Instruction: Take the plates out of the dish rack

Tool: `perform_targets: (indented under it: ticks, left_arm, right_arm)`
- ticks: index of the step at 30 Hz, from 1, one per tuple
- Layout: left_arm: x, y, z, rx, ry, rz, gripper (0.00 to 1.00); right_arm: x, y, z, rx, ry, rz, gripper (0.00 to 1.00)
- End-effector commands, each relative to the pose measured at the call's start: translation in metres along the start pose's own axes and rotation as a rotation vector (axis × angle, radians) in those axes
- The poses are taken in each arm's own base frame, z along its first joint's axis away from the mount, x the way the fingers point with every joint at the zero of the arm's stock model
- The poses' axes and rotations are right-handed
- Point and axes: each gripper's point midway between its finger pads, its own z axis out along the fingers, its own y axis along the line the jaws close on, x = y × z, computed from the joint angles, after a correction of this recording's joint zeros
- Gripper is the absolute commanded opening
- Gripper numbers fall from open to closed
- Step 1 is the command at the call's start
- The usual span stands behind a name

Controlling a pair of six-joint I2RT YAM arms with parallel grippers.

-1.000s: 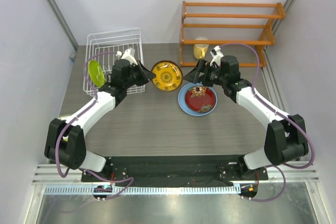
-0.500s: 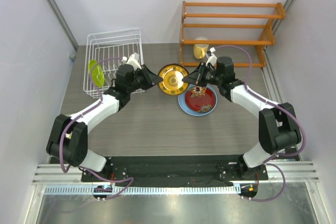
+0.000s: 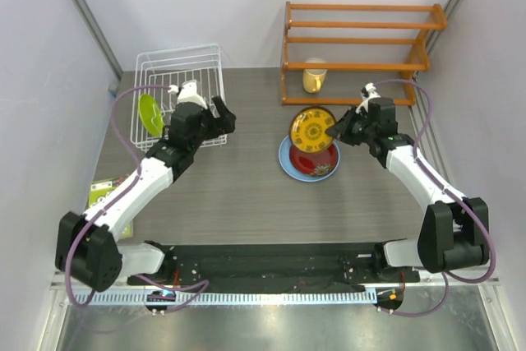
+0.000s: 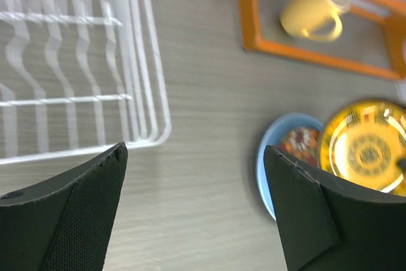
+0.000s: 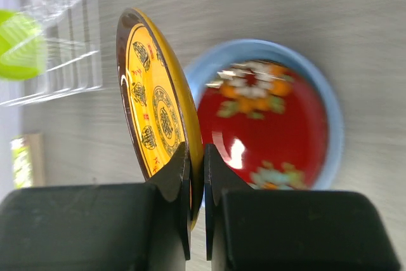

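right hand (image 5: 196,157) grasping amber plate (image 5: 155,112) by rim, tilted over red plate (image 5: 266,125); next: level, lower onto it. left hand (image 4: 193,157) released, empty; green plate (image 3: 149,114) in dish rack (image 3: 181,63).

Open tabletop (image 3: 246,187) lies between dish rack (image 3: 193,71) and blue plate (image 3: 286,166); orange shelf (image 3: 353,7) stands behind.
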Motion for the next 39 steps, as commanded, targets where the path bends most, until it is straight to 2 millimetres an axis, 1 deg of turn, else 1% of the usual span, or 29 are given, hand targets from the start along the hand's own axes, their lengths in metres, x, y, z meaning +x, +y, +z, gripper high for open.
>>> perform_targets:
  ticks: [1, 2, 3, 5, 6, 9, 12, 14, 15, 17, 18, 20, 21, 24, 26, 27, 29, 33, 34, 37, 38, 39]
  left_arm:
    - [-0.051, 0.036, -0.033, -0.210, -0.185, 0.133, 0.88]
    - [-0.058, 0.040, -0.041, -0.232, -0.215, 0.136, 0.89]
    - [-0.065, 0.049, -0.047, -0.281, -0.245, 0.151, 0.89]
    - [-0.075, 0.057, -0.059, -0.331, -0.290, 0.166, 0.92]
    - [-0.080, 0.066, -0.065, -0.385, -0.310, 0.193, 0.92]
    - [-0.087, 0.079, -0.075, -0.464, -0.333, 0.233, 0.95]
    - [-0.090, 0.088, -0.082, -0.519, -0.348, 0.242, 0.96]
    - [-0.089, 0.090, -0.083, -0.527, -0.350, 0.241, 0.96]
    - [-0.088, 0.090, -0.083, -0.528, -0.347, 0.244, 0.97]
    - [-0.089, 0.090, -0.083, -0.530, -0.350, 0.240, 0.97]
    - [-0.088, 0.091, -0.082, -0.533, -0.347, 0.240, 0.97]
    - [-0.089, 0.091, -0.082, -0.534, -0.348, 0.237, 0.97]
    - [-0.088, 0.091, -0.081, -0.537, -0.347, 0.238, 0.97]
    - [-0.089, 0.093, -0.082, -0.547, -0.345, 0.240, 0.98]
    - [-0.089, 0.093, -0.081, -0.552, -0.344, 0.243, 0.99]
    - [-0.090, 0.093, -0.081, -0.555, -0.346, 0.242, 0.99]
    - [-0.090, 0.094, -0.080, -0.561, -0.342, 0.244, 1.00]
    - [-0.093, 0.096, -0.077, -0.573, -0.341, 0.244, 0.99]
    - [-0.093, 0.097, -0.076, -0.578, -0.337, 0.244, 0.99]
    - [-0.096, 0.102, -0.073, -0.598, -0.334, 0.245, 0.99]
    - [-0.097, 0.103, -0.070, -0.606, -0.330, 0.248, 0.99]
    - [-0.099, 0.112, -0.070, -0.631, -0.331, 0.245, 0.99]
  right_arm:
    - [0.017, -0.042, -0.009, 0.127, 0.054, -0.001, 0.01]
    - [0.021, -0.044, -0.009, 0.129, 0.070, 0.005, 0.01]
    - [0.025, -0.046, -0.007, 0.130, 0.085, 0.007, 0.01]
    - [0.030, -0.048, -0.005, 0.126, 0.105, 0.016, 0.01]
    - [0.034, -0.050, -0.002, 0.128, 0.121, 0.023, 0.01]
    - [0.041, -0.053, 0.003, 0.127, 0.151, 0.034, 0.01]
    - [0.047, -0.059, 0.010, 0.130, 0.179, 0.044, 0.04]
    - [0.050, -0.058, 0.013, 0.118, 0.191, 0.046, 0.06]
    - [0.052, -0.061, 0.015, 0.118, 0.199, 0.050, 0.10]
    - [0.055, -0.061, 0.018, 0.110, 0.207, 0.050, 0.15]
    - [0.055, -0.060, 0.019, 0.102, 0.213, 0.049, 0.22]
    - [0.059, -0.061, 0.023, 0.097, 0.230, 0.051, 0.30]
    - [0.059, -0.061, 0.023, 0.092, 0.234, 0.052, 0.40]
    - [0.060, -0.062, 0.024, 0.094, 0.243, 0.052, 0.58]
    - [0.059, -0.063, 0.024, 0.101, 0.238, 0.038, 0.65]
    - [0.059, -0.065, 0.022, 0.118, 0.244, 0.035, 0.72]
    - [0.055, -0.071, 0.020, 0.155, 0.234, 0.012, 0.78]
    - [0.044, -0.080, 0.008, 0.248, 0.226, -0.044, 0.81]
    - [0.038, -0.087, 0.004, 0.295, 0.208, -0.060, 0.81]
    - [0.024, -0.089, -0.009, 0.356, 0.168, -0.095, 0.82]
    - [0.017, -0.093, -0.014, 0.393, 0.140, -0.105, 0.82]
    - [0.011, -0.091, -0.021, 0.401, 0.114, -0.119, 0.84]
